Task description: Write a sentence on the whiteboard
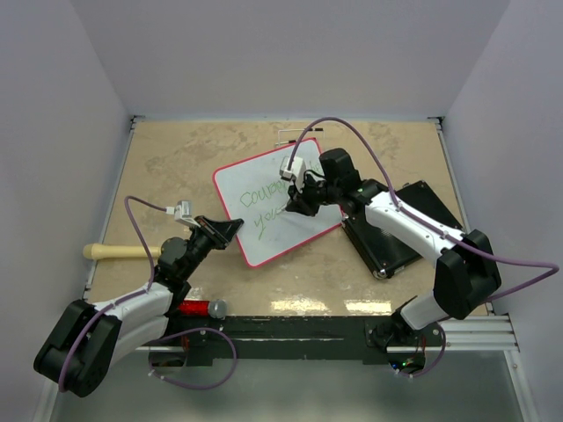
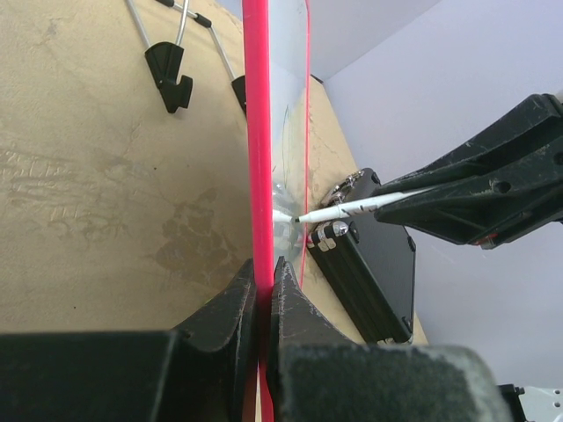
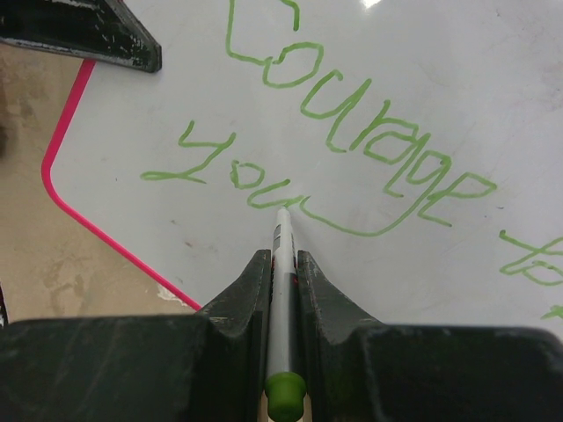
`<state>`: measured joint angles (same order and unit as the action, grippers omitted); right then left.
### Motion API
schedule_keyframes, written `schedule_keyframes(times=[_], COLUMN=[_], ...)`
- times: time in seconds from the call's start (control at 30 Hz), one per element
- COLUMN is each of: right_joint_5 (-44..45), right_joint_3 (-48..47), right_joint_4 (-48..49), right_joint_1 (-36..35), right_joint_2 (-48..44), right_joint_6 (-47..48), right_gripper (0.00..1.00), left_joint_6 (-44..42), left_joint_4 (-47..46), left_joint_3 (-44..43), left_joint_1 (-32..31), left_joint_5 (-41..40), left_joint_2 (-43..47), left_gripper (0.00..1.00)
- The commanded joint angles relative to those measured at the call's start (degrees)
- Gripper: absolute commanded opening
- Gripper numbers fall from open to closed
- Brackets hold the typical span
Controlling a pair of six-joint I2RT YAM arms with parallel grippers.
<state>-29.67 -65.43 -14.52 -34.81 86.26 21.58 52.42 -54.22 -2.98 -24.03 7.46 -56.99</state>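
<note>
The whiteboard point(image 1: 273, 246) lies tilted mid-table, white with a thin red rim, carrying green writing point(image 3: 352, 123) that reads "Courage" and "you". My left gripper point(image 1: 236, 225) is shut on the board's left rim point(image 2: 256, 132), seen edge-on in the left wrist view, where my left gripper point(image 2: 265, 268) has both pads pressed against it. My right gripper point(image 1: 295, 207) hangs over the board's middle. In its own wrist view my right gripper point(image 3: 283, 257) is shut on a white marker point(image 3: 281, 290) with a green end cap. The marker's tip touches the board beside the word "you".
A black rectangular case point(image 1: 400, 229) lies right of the board, under my right arm. A wooden handle point(image 1: 119, 251) rests at the left table edge. A red-and-grey object point(image 1: 198, 309) sits near my left arm's base. Wire stand feet point(image 2: 167, 66) lie on the table behind the board.
</note>
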Motion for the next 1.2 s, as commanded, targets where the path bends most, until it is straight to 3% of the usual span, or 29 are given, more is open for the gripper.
schedule_keyframes(times=[0.0, 0.33, 0.57, 1.17], right_joint_5=[-1.79, 4.18, -0.03, 0.58], right_joint_3=[0.74, 1.09, -0.67, 1.18], right_joint_4=[-3.67, -2.97, -2.71, -2.44], right_joint_1=[0.18, 1.14, 2.38, 3.17], right_joint_2=[-0.83, -2.32, -4.51, -1.18], right_joint_6=[3.11, 1.45, 1.18, 1.35], right_gripper=[0.00, 0.00, 0.00, 0.00], left_joint_6=[-5.84, -5.93, -6.11, -6.19], left_joint_4=[-1.59, -1.51, -0.81, -0.45], left_joint_3=[2.19, 2.46, 2.54, 2.54], left_joint_1=[-0.58, -0.58, -0.58, -0.58], left_joint_5=[3.52, 3.61, 3.61, 3.52], left_joint_2=[-0.14, 0.30, 0.92, 1.53], left_gripper=[0.00, 0.00, 0.00, 0.00])
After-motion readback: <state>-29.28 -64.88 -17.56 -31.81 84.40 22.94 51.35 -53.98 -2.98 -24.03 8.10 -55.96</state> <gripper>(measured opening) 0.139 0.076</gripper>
